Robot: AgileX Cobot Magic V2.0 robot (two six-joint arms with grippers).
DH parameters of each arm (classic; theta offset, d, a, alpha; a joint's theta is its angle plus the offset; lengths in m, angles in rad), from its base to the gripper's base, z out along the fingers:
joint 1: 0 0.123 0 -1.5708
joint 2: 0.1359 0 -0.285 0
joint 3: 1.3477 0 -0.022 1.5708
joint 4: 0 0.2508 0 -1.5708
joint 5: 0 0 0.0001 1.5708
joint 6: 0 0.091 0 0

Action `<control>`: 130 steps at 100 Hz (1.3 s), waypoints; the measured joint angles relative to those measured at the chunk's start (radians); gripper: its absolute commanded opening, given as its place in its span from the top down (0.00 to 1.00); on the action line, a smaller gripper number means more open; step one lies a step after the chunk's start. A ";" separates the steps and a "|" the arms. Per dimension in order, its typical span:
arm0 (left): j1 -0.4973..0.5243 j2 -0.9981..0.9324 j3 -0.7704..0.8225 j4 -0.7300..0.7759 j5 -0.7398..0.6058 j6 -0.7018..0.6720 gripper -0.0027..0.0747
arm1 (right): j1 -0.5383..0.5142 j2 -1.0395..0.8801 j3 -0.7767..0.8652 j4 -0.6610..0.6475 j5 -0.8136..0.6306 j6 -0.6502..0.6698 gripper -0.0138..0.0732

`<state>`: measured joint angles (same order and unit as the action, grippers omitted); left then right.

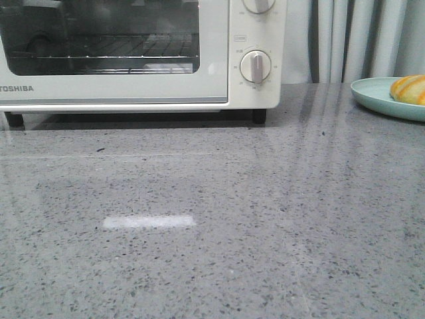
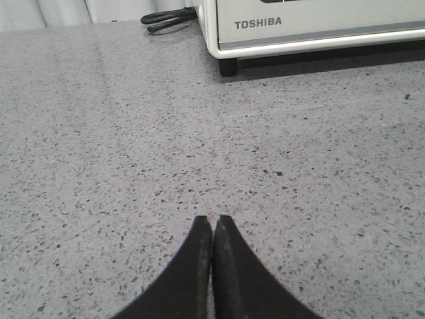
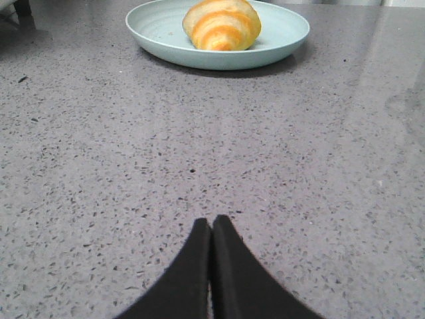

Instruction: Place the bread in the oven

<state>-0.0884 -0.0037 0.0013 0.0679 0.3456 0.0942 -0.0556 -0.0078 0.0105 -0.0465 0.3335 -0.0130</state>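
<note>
The cream-white Toshiba oven [image 1: 133, 86] stands at the back left of the grey counter, its glass door closed, a wire rack behind the glass and dial knobs [image 1: 255, 66] on its right. Its lower corner shows in the left wrist view [image 2: 312, 33]. The bread [image 1: 410, 89], a golden-brown striped crescent roll, lies on a pale green plate [image 1: 375, 96] at the far right; it also shows in the right wrist view [image 3: 222, 25]. My left gripper [image 2: 212, 220] is shut and empty over bare counter. My right gripper [image 3: 212, 221] is shut and empty, well short of the plate [image 3: 159, 30].
A black power cord [image 2: 169, 18] lies on the counter beside the oven's left side. Pale curtains [image 1: 358, 40] hang behind the counter at the back right. The speckled grey counter [image 1: 212, 219] stretches in front of the oven.
</note>
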 measured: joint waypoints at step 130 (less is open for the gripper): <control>0.000 0.000 0.000 -0.264 -0.598 0.000 0.99 | 0.000 0.000 0.000 0.300 -0.478 0.004 0.91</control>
<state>-0.0884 -0.0037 0.0013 -0.1959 -0.2524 0.0942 -0.0556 -0.0078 0.0105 0.2538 -0.1448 -0.0092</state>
